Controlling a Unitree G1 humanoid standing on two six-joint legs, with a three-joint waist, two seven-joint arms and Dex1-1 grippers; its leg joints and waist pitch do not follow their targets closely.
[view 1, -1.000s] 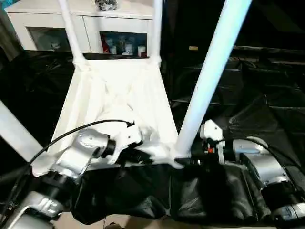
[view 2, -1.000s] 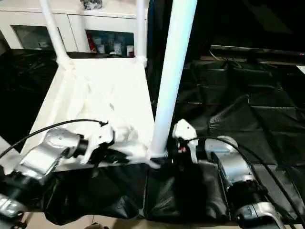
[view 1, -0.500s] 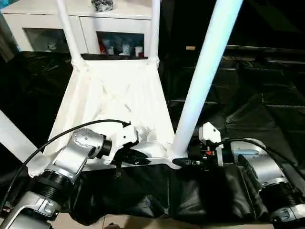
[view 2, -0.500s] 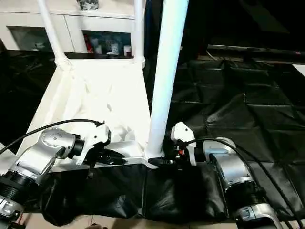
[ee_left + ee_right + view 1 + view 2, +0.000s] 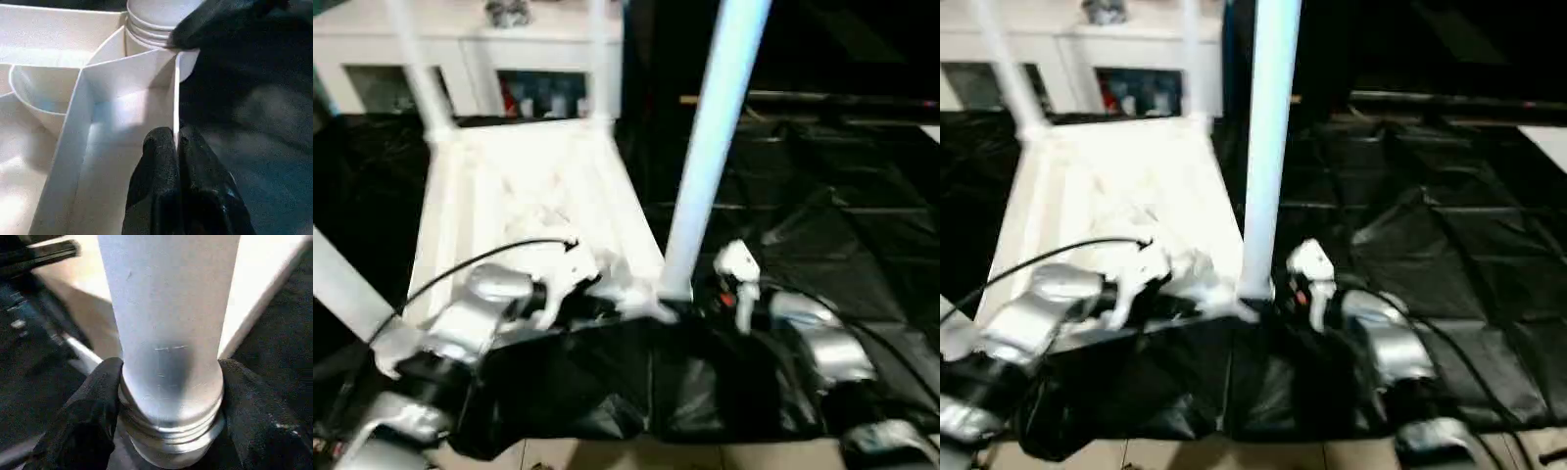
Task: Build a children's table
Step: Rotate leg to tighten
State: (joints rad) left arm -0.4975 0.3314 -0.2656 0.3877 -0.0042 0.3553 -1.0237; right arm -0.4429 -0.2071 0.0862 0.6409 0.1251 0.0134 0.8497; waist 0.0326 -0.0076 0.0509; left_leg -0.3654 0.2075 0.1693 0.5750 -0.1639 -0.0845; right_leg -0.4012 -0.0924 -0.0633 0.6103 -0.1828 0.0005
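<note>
Left eye view has the white tabletop lying upside down on black sheeting, ribs up, with legs standing in its corners. The near right leg rises tall from its socket. The right gripper sits at the base of that leg, one black finger on each side of it, pressing against the ridged foot. The left gripper is just left of that corner, fingers pinched together on the thin near edge wall of the tabletop. A white cabinet stands at the far side.
</note>
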